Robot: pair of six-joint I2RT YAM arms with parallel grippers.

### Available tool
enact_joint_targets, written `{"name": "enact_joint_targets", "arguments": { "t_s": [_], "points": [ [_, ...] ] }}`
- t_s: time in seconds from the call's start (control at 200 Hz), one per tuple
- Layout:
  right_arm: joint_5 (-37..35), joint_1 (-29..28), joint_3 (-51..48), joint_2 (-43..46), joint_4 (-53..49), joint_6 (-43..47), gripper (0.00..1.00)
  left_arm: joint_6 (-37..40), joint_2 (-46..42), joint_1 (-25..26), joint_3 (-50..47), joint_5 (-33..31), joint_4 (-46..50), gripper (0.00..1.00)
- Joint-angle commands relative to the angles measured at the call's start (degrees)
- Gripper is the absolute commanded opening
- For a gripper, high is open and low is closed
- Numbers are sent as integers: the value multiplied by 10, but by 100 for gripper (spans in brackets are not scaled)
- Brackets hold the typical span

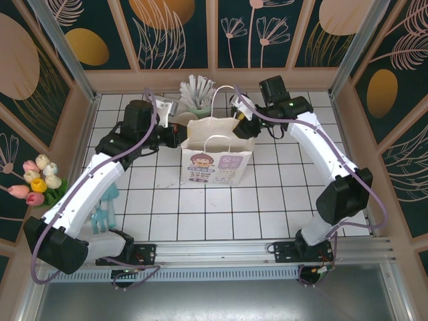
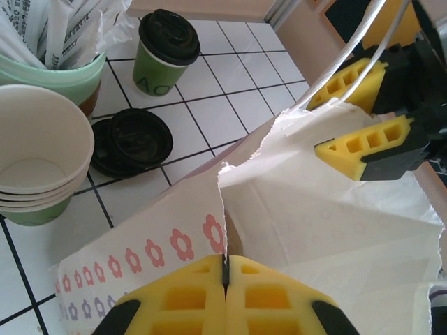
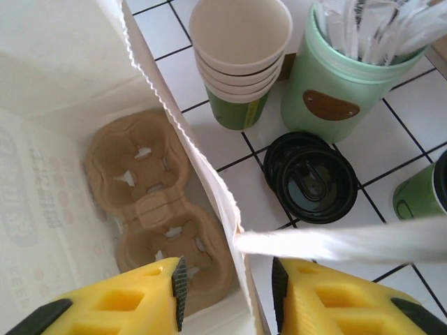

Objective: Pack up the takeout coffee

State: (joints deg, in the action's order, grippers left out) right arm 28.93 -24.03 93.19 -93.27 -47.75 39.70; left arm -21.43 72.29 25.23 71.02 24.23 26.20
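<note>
Yellow pads of the left gripper (image 2: 225, 276) are pressed together on the serrated rim of the white paper bag (image 2: 335, 209). Across the bag's mouth the right gripper (image 3: 229, 283) is spread, one finger inside the bag and one outside, straddling the wall without clamping it.

The takeout coffee (image 2: 164, 49) stands upright and lidded on the tiles beyond the bag's far side, outside it and untouched. Closer to the bag lie black lids (image 2: 133, 139), with stacked empty cups (image 2: 35, 153) and the mint straw holder (image 2: 63, 70) beside them. On the bag's floor the brown pulp carrier (image 3: 160, 202) lies with both holes vacant.

I read this as the bag-opening step; packing proper has not begun. Next I'd close the right gripper on the rim, and later send a free arm round to the cup. It should grip below the lid and lower the cup level into a hole.

White tiled table (image 1: 267, 214) surrounds the bag, with dark floral wall panels (image 1: 267, 27) beyond it.
</note>
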Motion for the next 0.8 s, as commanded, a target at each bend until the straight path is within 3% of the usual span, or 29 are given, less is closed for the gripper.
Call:
{"name": "enact_joint_targets", "arguments": {
  "t_s": [0.0, 0.275, 0.53, 0.726, 0.796],
  "points": [
    [29, -7, -19, 31, 23, -8, 39, 22, 10, -6, 24, 29, 21, 0],
    [29, -41, -37, 47, 34, -44, 23, 49, 27, -21, 52, 69, 56, 0],
    [-63, -99, -9, 33, 33, -191, 3, 82, 47, -38, 110, 73, 96, 4],
    [-177, -136, -9, 37, 42, -322, 0, 86, 21, -40, 117, 28, 92, 20],
    [-224, -146, -10, 38, 47, -376, 0, 72, -1, -41, 107, 9, 75, 38]
  ]
}}
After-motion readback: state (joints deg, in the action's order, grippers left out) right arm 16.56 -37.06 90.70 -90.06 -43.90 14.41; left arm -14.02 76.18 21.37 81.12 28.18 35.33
